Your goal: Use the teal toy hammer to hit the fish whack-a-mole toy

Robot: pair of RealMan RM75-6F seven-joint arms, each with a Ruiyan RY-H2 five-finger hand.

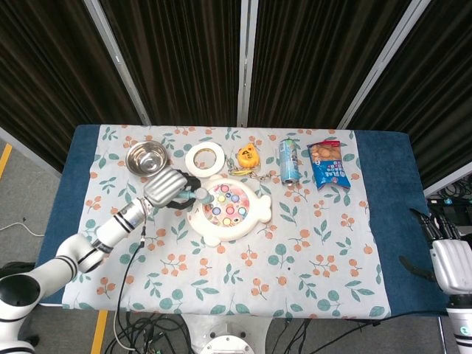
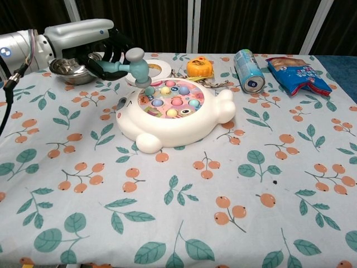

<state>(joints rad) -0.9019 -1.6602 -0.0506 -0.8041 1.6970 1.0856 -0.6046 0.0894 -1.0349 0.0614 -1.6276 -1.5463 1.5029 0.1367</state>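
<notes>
Left hand (image 2: 103,53) grips teal toy hammer (image 2: 136,64), head over left edge of white fish toy (image 2: 173,114) with colored pegs. Right hand (image 1: 450,262) off table's right edge, fingers spread. Open cloth (image 2: 223,223) in front.

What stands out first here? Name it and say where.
The white fish toy with pastel pegs sits mid-table. The left hand holds a teal hammer over the toy's left edge. Behind lie a tape roll, a can and a snack bag.
</notes>
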